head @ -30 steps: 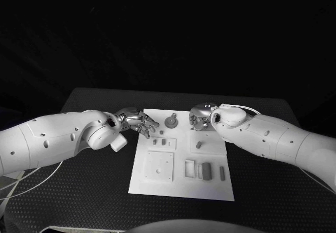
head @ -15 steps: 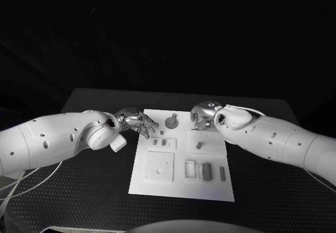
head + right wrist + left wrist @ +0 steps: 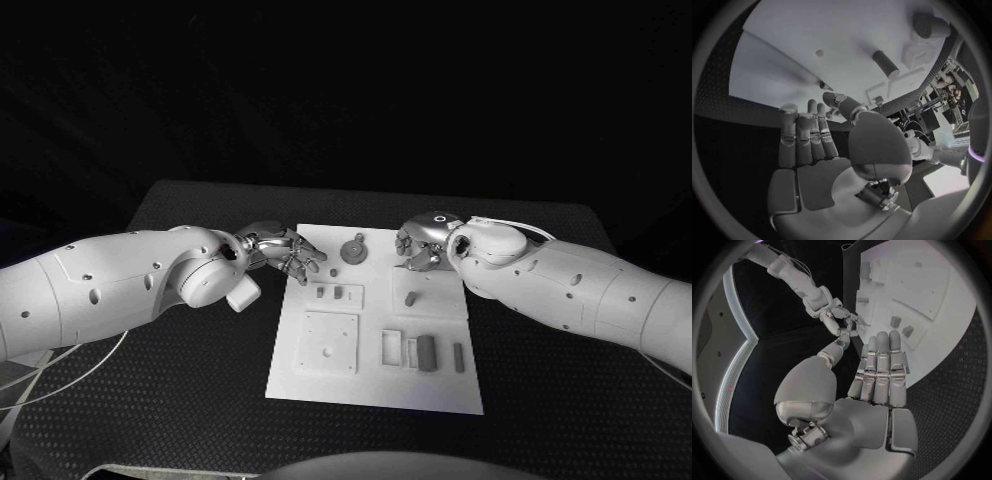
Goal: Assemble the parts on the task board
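On the black table, white task board (image 3: 378,345) with small grey parts (image 3: 424,350), both hands' fingers apparently empty, loosely extended.

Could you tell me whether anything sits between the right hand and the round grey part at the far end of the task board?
Nothing visible does. The right hand hangs over the task board's far right corner, holding nothing, and only bare white board lies between it and the round part.
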You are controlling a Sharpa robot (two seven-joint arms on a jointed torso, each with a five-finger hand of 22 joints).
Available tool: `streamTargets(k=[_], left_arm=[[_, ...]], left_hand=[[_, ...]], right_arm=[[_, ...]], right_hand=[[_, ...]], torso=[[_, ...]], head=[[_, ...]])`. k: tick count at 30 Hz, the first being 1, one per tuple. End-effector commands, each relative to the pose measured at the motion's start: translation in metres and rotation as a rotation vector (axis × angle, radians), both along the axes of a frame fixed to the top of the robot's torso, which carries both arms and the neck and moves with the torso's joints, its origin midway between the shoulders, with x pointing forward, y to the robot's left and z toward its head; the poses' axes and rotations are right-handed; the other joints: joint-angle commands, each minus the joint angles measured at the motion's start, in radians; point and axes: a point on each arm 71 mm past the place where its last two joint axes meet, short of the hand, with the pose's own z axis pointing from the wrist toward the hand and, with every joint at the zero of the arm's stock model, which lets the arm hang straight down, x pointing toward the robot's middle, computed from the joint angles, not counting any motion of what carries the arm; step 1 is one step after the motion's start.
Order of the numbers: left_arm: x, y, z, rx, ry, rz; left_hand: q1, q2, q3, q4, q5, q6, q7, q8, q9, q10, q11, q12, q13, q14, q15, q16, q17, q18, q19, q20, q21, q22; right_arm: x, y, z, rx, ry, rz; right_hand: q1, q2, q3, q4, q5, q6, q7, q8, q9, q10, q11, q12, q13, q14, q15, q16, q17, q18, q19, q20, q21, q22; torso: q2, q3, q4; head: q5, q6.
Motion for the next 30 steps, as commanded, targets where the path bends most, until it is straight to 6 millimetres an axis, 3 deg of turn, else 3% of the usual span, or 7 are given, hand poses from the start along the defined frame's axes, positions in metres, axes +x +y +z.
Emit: streamTargets(k=[1,10,19,24,30], left_arm=[[-0.0001,-0.0032,0.0010,-0.008,-0.004,-0.019],[0.0000,-0.0054,0.0008,-0.008,-0.004,-0.032],[0.0001,-0.0059,0.0007,-0.008,-0.003,-0.033],[0.0002,-0.0057,0.0007,-0.007,-0.004,-0.033],[0.0001,-0.0057,0.0006,-0.006,-0.003,-0.033]], left_hand=[[0.003,-0.004,0.007,-0.002,-0.003,0.001,0.001,0.003,-0.001,-0.001,0.006,-0.003,-0.001,0.006,-0.001,-0.004,0.001,-0.008,0.001,-0.003,0.003,0.001],[0.009,-0.007,0.008,-0.007,-0.003,0.001,0.000,0.003,-0.002,-0.001,0.006,-0.002,-0.001,0.006,-0.001,-0.005,0.002,-0.008,0.000,-0.003,0.003,0.001],[0.010,-0.008,0.008,-0.008,-0.003,0.002,0.000,0.003,-0.001,-0.001,0.006,-0.002,-0.001,0.006,-0.001,-0.005,0.002,-0.009,0.000,-0.003,0.003,0.002],[0.010,-0.009,0.008,-0.009,-0.003,0.002,0.000,0.003,-0.001,-0.001,0.006,-0.002,-0.001,0.006,-0.001,-0.005,0.002,-0.009,0.000,-0.003,0.003,0.002],[0.010,-0.009,0.008,-0.009,-0.003,0.002,0.000,0.003,-0.001,-0.001,0.006,-0.002,-0.001,0.006,-0.001,-0.006,0.003,-0.009,0.000,-0.003,0.003,0.002]], right_arm=[[-0.0004,-0.0003,-0.0046,-0.031,0.053,0.009],[0.0036,0.0031,-0.0063,-0.043,0.048,0.003],[0.0047,0.0054,-0.0068,-0.035,0.034,0.000],[0.0043,0.0050,-0.0095,-0.039,0.040,-0.004],[0.0054,0.0017,-0.0110,-0.065,0.030,-0.015]], right_hand=[[-0.002,-0.012,-0.008,0.000,0.003,-0.016,0.010,-0.004,-0.001,0.052,0.023,-0.006,0.002,-0.006,0.000,0.002,-0.002,0.070,-0.005,0.002,-0.006,0.016],[-0.015,-0.015,-0.025,0.005,0.002,-0.016,0.010,-0.002,0.000,0.053,0.023,-0.009,0.005,-0.008,0.000,0.004,-0.001,0.070,-0.006,0.003,-0.005,0.016],[-0.022,0.006,-0.046,0.009,0.003,-0.007,0.012,0.005,0.004,0.065,0.022,-0.007,0.013,-0.006,-0.001,0.008,-0.002,0.070,-0.004,0.001,-0.003,0.017],[-0.043,0.024,-0.098,-0.008,0.003,-0.008,0.012,0.007,0.005,0.066,0.021,-0.012,0.019,-0.007,-0.001,0.009,-0.004,0.070,-0.007,-0.001,-0.003,0.017],[-0.054,0.029,-0.132,-0.021,0.003,-0.008,0.011,0.007,0.006,0.068,0.020,-0.015,0.023,-0.009,-0.001,0.009,-0.005,0.070,-0.010,-0.002,-0.003,0.017]], torso=[[0.001,0.0007,-0.0011],[0.001,0.0000,0.0021],[0.000,-0.0004,0.0016],[0.001,-0.0005,0.0015],[0.001,-0.0006,0.0012]], head=[[0.001,-0.001],[-0.002,-0.001],[0.001,-0.002],[0.004,-0.003],[0.005,-0.005]])
